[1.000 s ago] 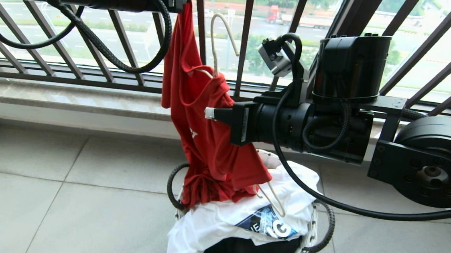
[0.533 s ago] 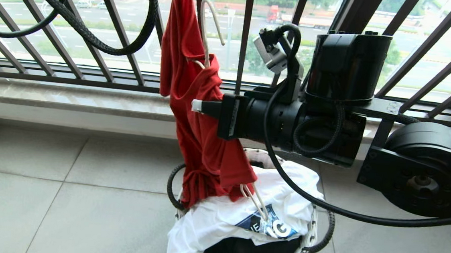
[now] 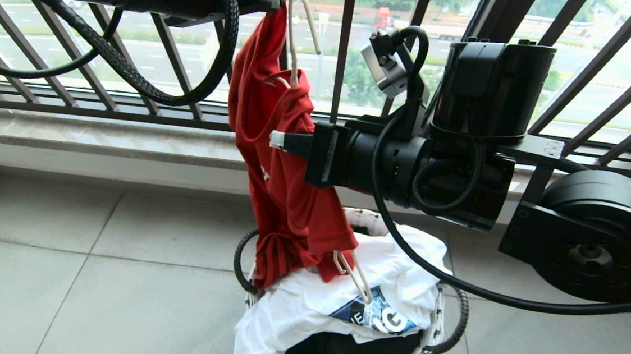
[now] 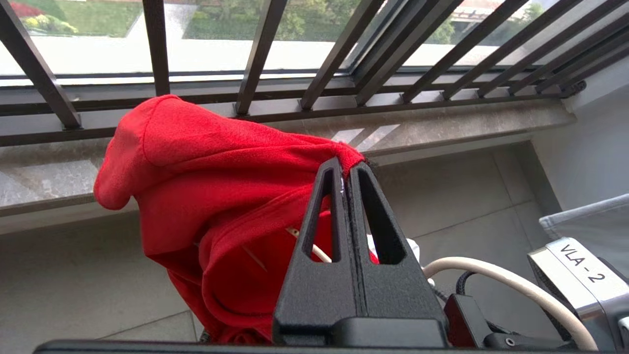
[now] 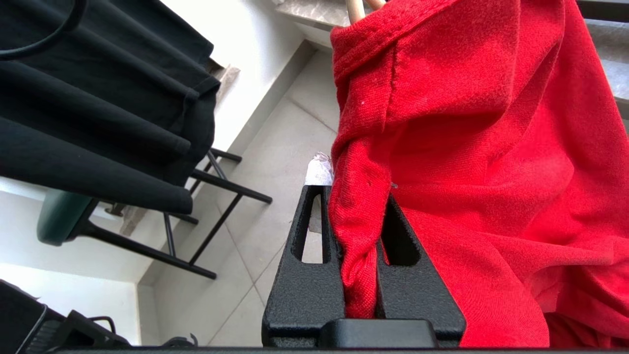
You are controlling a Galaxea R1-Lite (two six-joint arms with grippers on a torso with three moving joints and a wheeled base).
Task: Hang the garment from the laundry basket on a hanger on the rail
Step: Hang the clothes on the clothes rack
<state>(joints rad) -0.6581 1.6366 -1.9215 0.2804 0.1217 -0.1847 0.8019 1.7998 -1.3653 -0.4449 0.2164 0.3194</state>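
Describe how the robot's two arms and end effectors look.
Both arms are matte black with bulky cylindrical joints and braided black cables. Each end effector has two black wedge-shaped fingers with triangular cut-outs. A grey camera block sits on the right wrist.

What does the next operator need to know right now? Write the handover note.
Left claw: shut on the red T-shirt, holding its top edge high by the railing.
Right claw: shut on a fold of the shirt lower down.
Wire hanger: threaded inside the shirt, hook out the top, one corner out below.
Laundry basket: on the floor below, white and black shirts inside.
Done: shirt lifted out, hanger in.
Left: hook it on the rail, not in view.
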